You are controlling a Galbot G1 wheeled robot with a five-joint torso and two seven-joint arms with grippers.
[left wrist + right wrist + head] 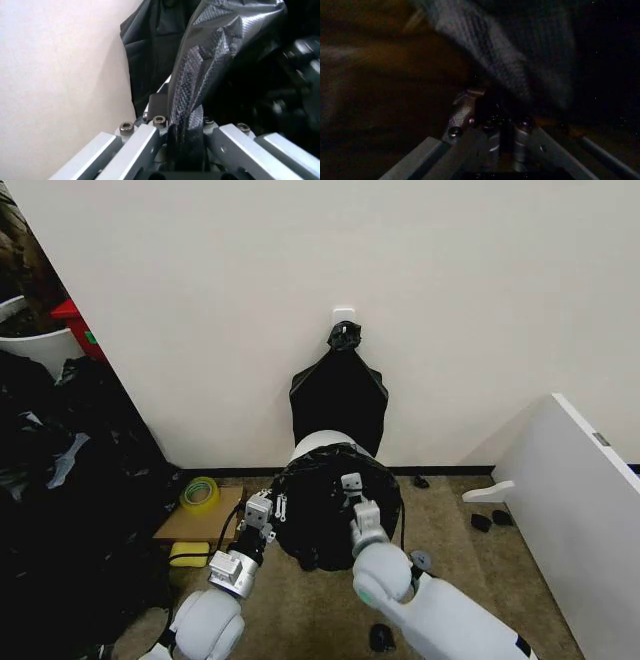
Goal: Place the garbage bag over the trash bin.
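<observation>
Left arm: nearest to me in the head view, low and left of centre, reaching forward; I see the left gripper (268, 510) at the left edge of the bin's mouth.
Left fingers: from the left wrist view they are clamped together on a fold of the garbage bag (200, 75), the textured black plastic rising straight out from between them.
Right arm: low and right of centre, its white forearm crossing the floor; I see the right gripper (355, 498) over the right part of the bin's mouth.
Right fingers: the right wrist view is dark and smeared; grey film lies over them, and they are closed together.
Garbage bag: I see the garbage bag (320, 495) spread black across the bin's opening, held between the two grippers.
Trash bin: I see the trash bin (318, 442) standing on the floor by the wall, between the arms; a strip of its white far side shows above the bag.
Far left: a heap of black plastic sheeting (60, 490), with a white tub (40, 345) behind it.
Left floor: a yellow tape roll (200, 493) on a piece of cardboard (190, 525).
Wall: a knotted bunch of black bags (338, 395) hangs from a hook directly behind the bin.
Right: a white panel (580, 510) stands beside the wall.
</observation>
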